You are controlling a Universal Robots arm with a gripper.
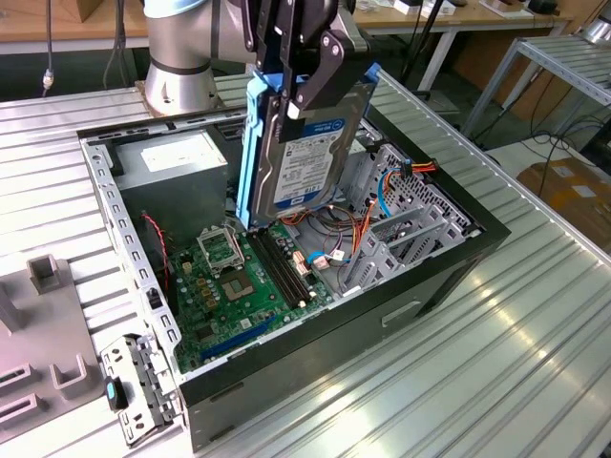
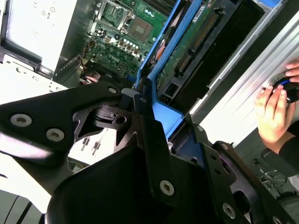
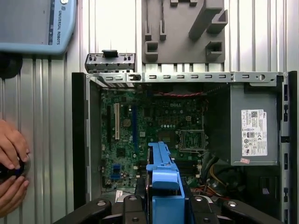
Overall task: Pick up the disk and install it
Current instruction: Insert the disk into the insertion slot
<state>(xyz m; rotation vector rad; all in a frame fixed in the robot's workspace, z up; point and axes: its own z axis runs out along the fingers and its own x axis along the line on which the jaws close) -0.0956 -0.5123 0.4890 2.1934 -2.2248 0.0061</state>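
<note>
Disk [image 1: 310, 157] — grey, blue-railed, wht label.

Blue-banded white label on the disk [image 1: 307, 157] — another printed sticker (white) on the power supply [image 3: 247, 100].

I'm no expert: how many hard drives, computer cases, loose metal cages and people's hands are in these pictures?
hard drive: 1
open computer case: 1
loose metal drive cage: 1
person's hands: 2
Total: 5
</note>
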